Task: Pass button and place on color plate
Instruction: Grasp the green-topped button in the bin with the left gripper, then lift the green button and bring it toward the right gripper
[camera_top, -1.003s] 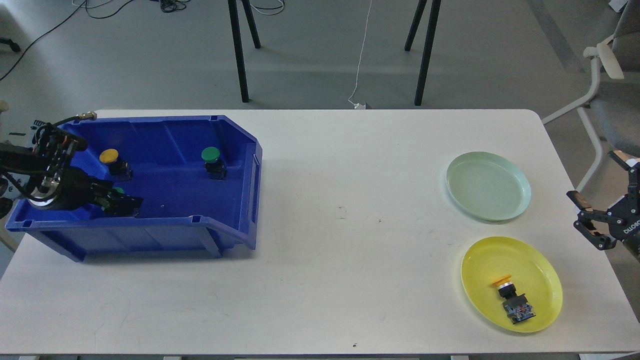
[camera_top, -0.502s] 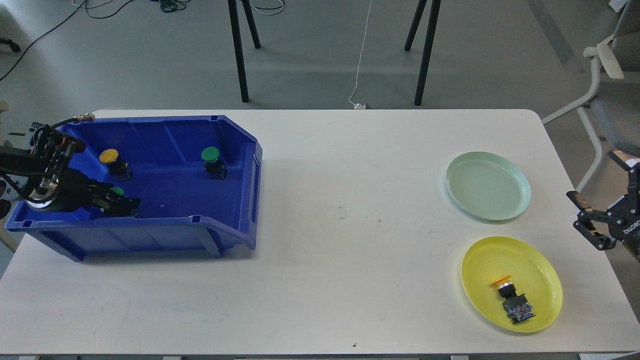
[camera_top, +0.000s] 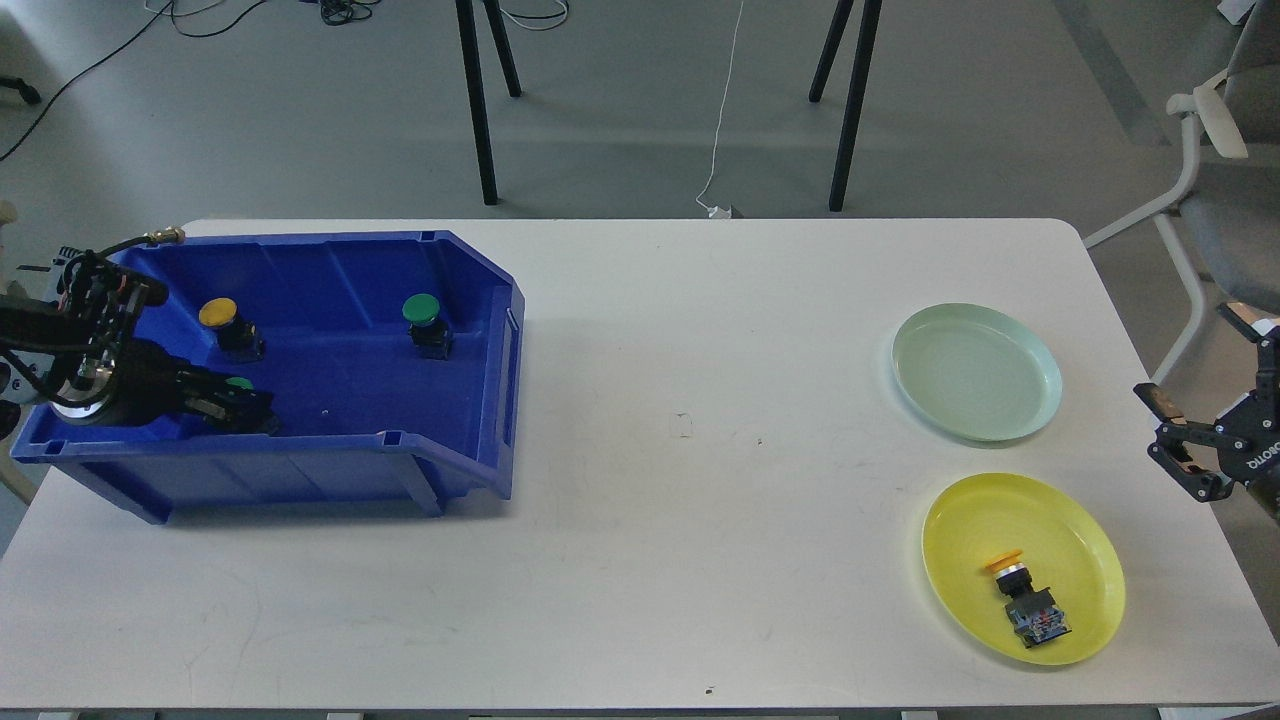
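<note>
A blue bin (camera_top: 503, 330) stands at the table's left. Inside it are a yellow-capped button (camera_top: 220, 316), a green-capped button (camera_top: 422, 312), and a second green-capped button (camera_top: 239, 383) near the front wall. My left gripper (camera_top: 245, 408) reaches into the bin, with its dark fingers right at this second green button. I cannot tell whether they grip it. A pale green plate (camera_top: 975, 372) and a yellow plate (camera_top: 1065, 520) lie at the right. An orange-capped button (camera_top: 1022, 590) lies on its side in the yellow plate. My right gripper (camera_top: 1172, 440) is open and empty beside the table's right edge.
The white table (camera_top: 680, 500) spans the view. A chair (camera_top: 1215, 170) stands off the right rear corner. Black stand legs (camera_top: 480, 100) and cables are on the floor behind the table.
My left gripper has closed its jaws and sunk a little lower at the green button in the bin. The right gripper has barely moved.
</note>
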